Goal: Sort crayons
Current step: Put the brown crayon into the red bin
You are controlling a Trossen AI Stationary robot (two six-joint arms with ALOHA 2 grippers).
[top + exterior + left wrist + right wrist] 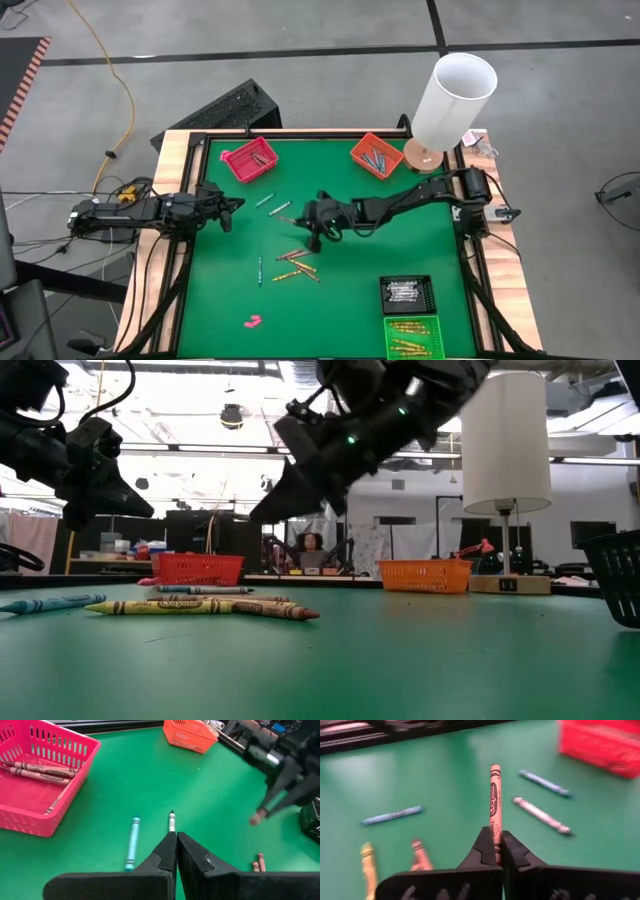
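My right gripper (497, 839) is over the table's middle (315, 236), shut on a reddish crayon (495, 795). My left gripper (176, 838) is shut and empty above the table's left part (232, 210). Ahead of it a teal crayon (132, 842) and a white-grey crayon (171, 821) lie flat on the green mat. A cluster of yellow and reddish crayons (296, 263) and another teal crayon (260, 270) lie nearer the front. The pink tray (250, 158) holds a few crayons (37, 771). My right gripper pinches the reddish crayon between its two fingers at the crayon's near end (496, 832). The crayon lies along the fingers and sticks out well past their tips. It is lifted clear of the mat and slants downward, its free end (256, 818) showing in the left wrist view.
An orange tray (375, 155) stands at the back, a black tray (407, 293) and a green tray (412, 338) with yellow crayons at the front right. A white lamp (450, 100) stands at the back right corner. A small pink lump (252, 321) lies near the front.
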